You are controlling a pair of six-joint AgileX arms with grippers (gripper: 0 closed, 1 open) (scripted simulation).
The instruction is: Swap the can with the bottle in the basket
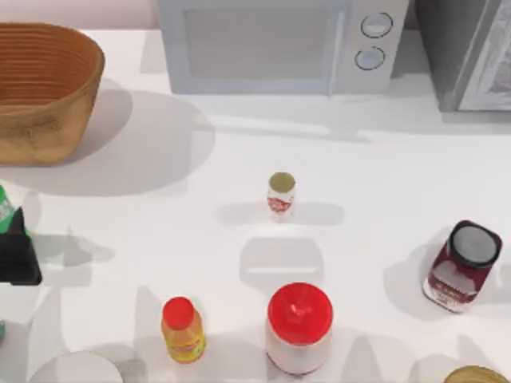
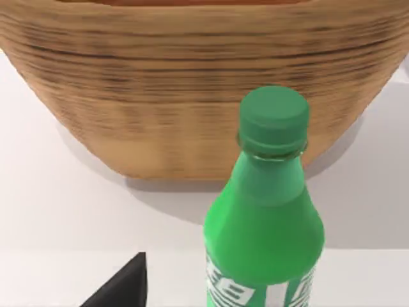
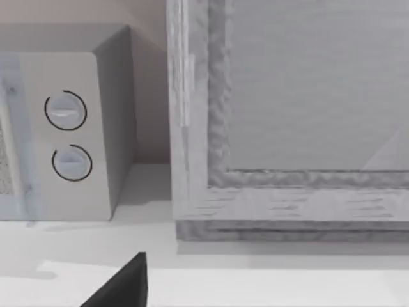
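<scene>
The small white can [image 1: 280,194] with red marks and a gold top stands upright at the table's middle. The woven tan basket [image 1: 44,92] sits at the back left. Outside the basket, at the table's far left edge, the green bottle [image 1: 5,209] stands upright in front of the basket wall [image 2: 192,77]. In the left wrist view the bottle [image 2: 265,211] is close. My left gripper [image 1: 16,254] is right beside the bottle, and its one visible dark finger [image 2: 121,288] stands apart from it. One dark finger [image 3: 121,289] of my right gripper faces the back right corner.
A microwave [image 1: 279,44] and a grey cabinet [image 1: 471,52] line the back. A yellow bottle with a red cap [image 1: 182,329], a white jar with a red lid [image 1: 299,327] and a dark red jar [image 1: 461,265] stand along the front.
</scene>
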